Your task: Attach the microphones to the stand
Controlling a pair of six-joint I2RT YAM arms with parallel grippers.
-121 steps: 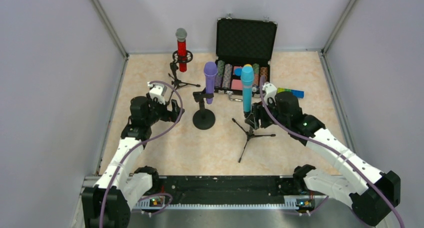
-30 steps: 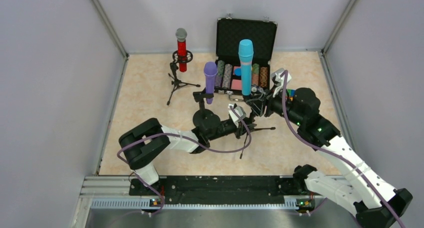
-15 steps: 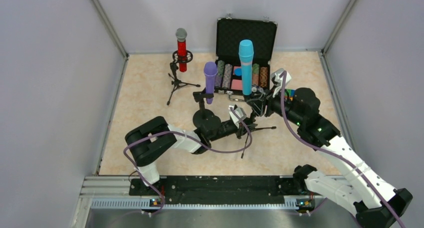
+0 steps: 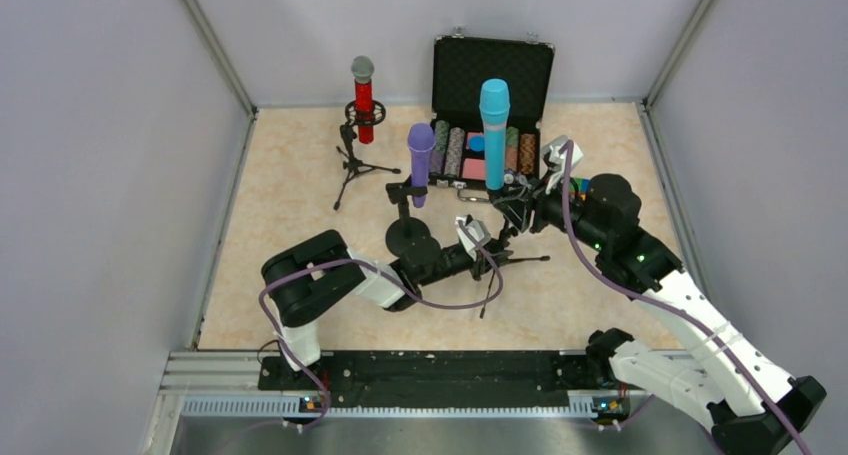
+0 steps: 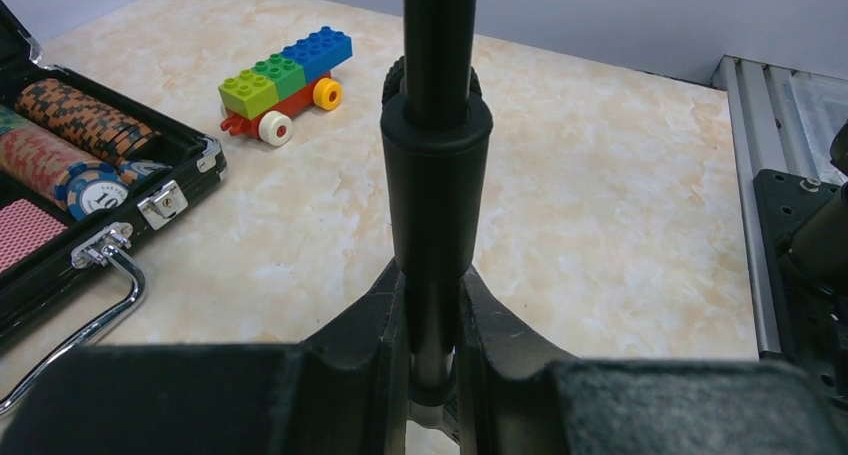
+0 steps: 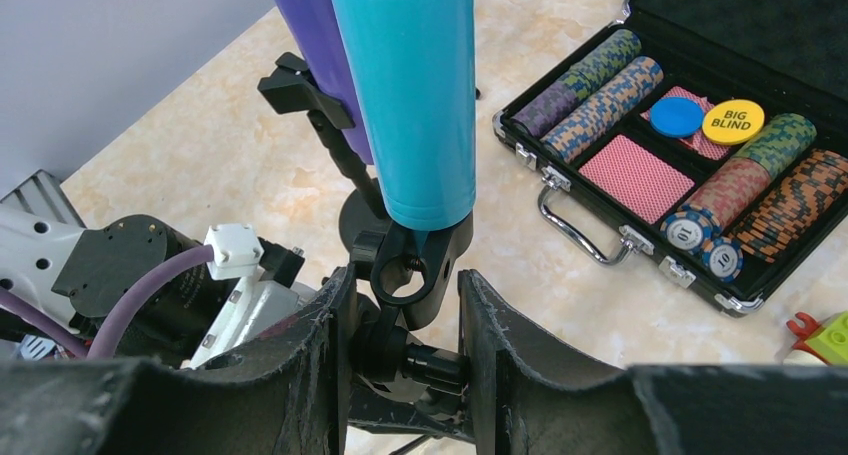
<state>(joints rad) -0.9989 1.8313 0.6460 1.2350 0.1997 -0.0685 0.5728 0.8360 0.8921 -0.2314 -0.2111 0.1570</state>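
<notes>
Turquoise microphone: upright in clip, in front of chip case | left gripper: clamped on stand pole | right gripper: clamped on clip | handling: rigid, slick, likely top-heavy; hold pole and clip.

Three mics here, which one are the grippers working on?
The turquoise microphone: the right gripper pinches the clip under it and the left gripper clamps that stand's pole. The purple microphone and red microphone sit in their own stands, ungripped.
</notes>
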